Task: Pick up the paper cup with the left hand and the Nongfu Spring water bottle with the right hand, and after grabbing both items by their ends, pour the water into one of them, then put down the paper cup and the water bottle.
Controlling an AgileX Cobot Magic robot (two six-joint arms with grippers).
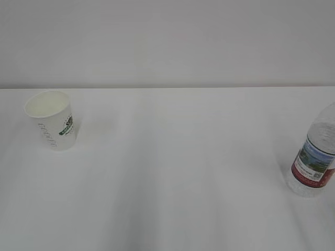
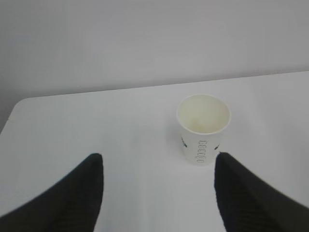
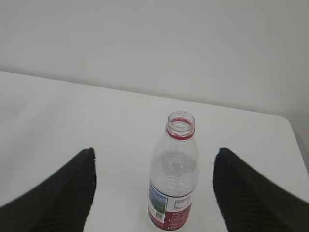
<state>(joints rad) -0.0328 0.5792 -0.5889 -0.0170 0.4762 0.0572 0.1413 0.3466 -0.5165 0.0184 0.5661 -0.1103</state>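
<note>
Paper cup (image 1: 51, 120) is standing up on the white table (image 1: 172, 172), way over at nine o'clock, and it is looking empty inside. Far across at three o'clock, the Nongfu Spring water bottle (image 1: 315, 159) is standing up too, with its top off. The left hand (image 2: 157, 166) is moving high above the table, short of the cup, with its fingers wide apart, touching nothing. The right hand (image 3: 153, 164) is moving high up, short of the bottle, fingers wide apart too, holding nothing.
</note>
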